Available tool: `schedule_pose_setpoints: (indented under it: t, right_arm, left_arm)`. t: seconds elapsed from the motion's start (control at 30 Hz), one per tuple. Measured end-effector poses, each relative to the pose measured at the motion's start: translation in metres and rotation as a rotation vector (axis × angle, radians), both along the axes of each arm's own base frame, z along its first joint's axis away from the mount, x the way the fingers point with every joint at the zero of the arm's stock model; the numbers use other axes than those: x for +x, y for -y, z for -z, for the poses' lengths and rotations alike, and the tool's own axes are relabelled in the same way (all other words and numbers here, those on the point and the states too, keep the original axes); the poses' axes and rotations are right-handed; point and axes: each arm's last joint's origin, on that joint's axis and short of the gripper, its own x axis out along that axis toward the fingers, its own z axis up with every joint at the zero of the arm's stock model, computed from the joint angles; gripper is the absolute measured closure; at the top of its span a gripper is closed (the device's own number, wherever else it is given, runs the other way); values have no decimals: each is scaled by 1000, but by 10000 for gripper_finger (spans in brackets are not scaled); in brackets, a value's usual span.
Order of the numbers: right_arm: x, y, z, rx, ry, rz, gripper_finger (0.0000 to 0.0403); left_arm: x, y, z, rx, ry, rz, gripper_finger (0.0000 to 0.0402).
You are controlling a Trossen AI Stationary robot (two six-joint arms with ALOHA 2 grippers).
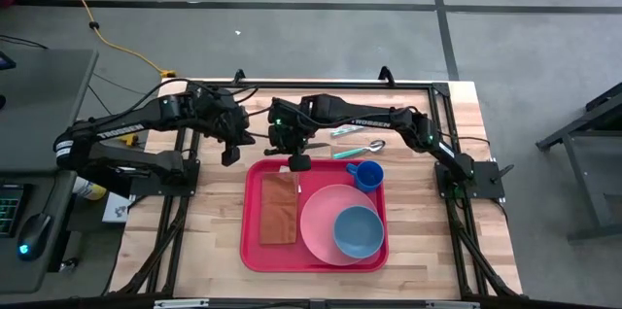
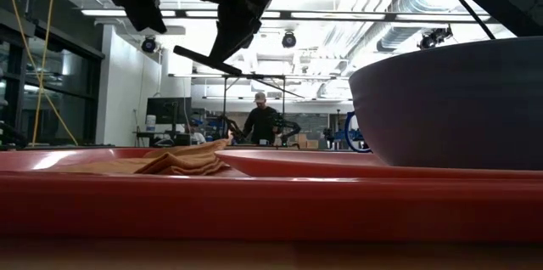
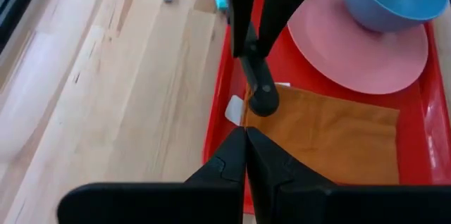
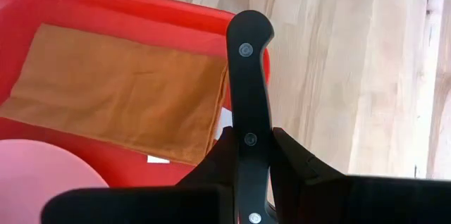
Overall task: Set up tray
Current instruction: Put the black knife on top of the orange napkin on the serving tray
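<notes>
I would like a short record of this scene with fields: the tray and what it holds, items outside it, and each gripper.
tray: red tray on the wooden table
on tray: brown napkin, pink plate with blue bowl, blue cup
outside tray: cutlery beyond the far rim
right gripper: shut on a black-handled knife, above the tray's far left corner
left gripper: shut, holding nothing, beside it

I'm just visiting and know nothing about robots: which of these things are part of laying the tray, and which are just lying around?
For the job: tray, napkin, pink plate, blue bowl, blue cup, knife held in the right gripper, cutlery waiting beside the tray.

Just about: yellow cable on the floor, computer mouse, person in the room behind.
</notes>
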Motion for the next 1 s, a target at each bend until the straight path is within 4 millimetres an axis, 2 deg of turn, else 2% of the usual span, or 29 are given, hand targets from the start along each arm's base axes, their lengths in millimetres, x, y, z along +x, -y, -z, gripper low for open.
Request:
schedule_pose_setpoints:
  t: [0.33, 0.57, 0.67, 0.77, 1.0]
  right_arm:
    - [-1, 0, 0, -10, -6, -27, 372]
    - [-2, 0, 0, -15, -15, -38, 372]
    - [-2, 0, 0, -15, -15, -38, 372]
    - [-2, 1, 0, -15, -15, -37, 372]
    - [-3, 4, 1, -19, -27, -27, 373]
  left_arm:
    - [7, -4, 6, -5, -44, -76, 357]
    - [12, -3, 11, -42, -60, 9, 345]
    - [14, -4, 10, 7, -47, 61, 308]
    - [18, -3, 10, 22, -23, 95, 254]
    - [21, -4, 8, 56, -1, 65, 131]
